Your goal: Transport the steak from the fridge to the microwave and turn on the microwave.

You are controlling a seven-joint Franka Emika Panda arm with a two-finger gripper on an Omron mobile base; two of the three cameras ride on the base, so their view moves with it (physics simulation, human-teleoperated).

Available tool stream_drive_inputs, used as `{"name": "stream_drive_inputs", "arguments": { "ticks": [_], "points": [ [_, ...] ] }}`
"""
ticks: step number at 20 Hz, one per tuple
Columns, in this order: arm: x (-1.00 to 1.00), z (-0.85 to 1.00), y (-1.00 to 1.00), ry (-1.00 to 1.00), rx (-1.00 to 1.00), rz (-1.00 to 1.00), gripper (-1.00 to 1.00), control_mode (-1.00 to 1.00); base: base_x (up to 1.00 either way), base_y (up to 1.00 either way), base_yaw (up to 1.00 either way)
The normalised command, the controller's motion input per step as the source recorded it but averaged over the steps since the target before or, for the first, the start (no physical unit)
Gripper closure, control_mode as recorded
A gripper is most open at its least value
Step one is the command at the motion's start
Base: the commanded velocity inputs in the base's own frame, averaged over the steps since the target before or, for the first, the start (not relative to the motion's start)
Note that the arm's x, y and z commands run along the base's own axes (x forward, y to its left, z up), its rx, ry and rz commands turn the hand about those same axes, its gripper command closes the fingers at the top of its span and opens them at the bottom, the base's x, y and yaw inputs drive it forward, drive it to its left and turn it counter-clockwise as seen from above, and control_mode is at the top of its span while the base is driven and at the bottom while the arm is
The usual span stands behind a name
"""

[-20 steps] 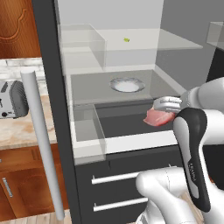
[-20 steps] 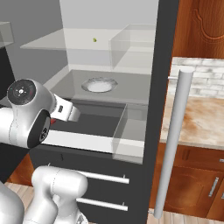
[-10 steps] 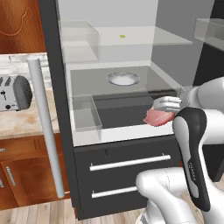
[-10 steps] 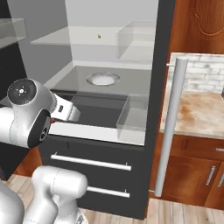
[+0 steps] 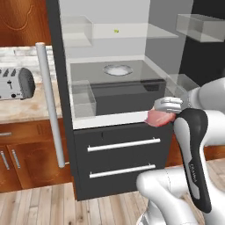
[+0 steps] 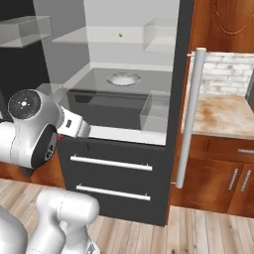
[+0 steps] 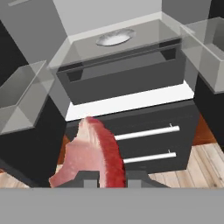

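The steak (image 5: 158, 117), a pinkish-red slab with paler edges, hangs in front of the open fridge (image 5: 118, 145), level with its white ledge above the lower drawers. My gripper (image 5: 161, 112) is shut on it. In the hand view the steak (image 7: 94, 155) stands on edge between the dark fingertips (image 7: 89, 180), with the fridge drawers (image 7: 144, 131) beyond it. In the right base view the gripper (image 6: 67, 133) sits left of the fridge (image 6: 114, 168), showing a sliver of red. The microwave is out of view.
A round white plate (image 5: 117, 69) lies on a glass shelf inside the fridge. A long silver bar handle (image 5: 49, 105) stands at the fridge's left. A grey toaster (image 5: 15, 83) sits on the stone counter (image 6: 223, 111) over wooden cabinets. Wood floor lies below.
The whole picture has shifted: the base has backed away from the fridge, so more drawers and floor show. The steak stays in the shut gripper, now outside the fridge compartment.
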Motion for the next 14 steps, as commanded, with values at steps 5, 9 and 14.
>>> {"name": "stream_drive_inputs", "arguments": {
  "ticks": [5,9,14],
  "points": [
    [0.0,0.0,0.0,0.0,0.0,0.0,1.0,1.0,-0.56,0.0,0.0],
    [0.0,0.0,0.0,0.0,0.0,0.0,1.0,1.0,-0.41,-0.07,0.0],
    [0.0,0.0,0.0,0.0,0.0,0.0,1.0,1.0,-0.13,-0.45,0.0]
  ]
}}
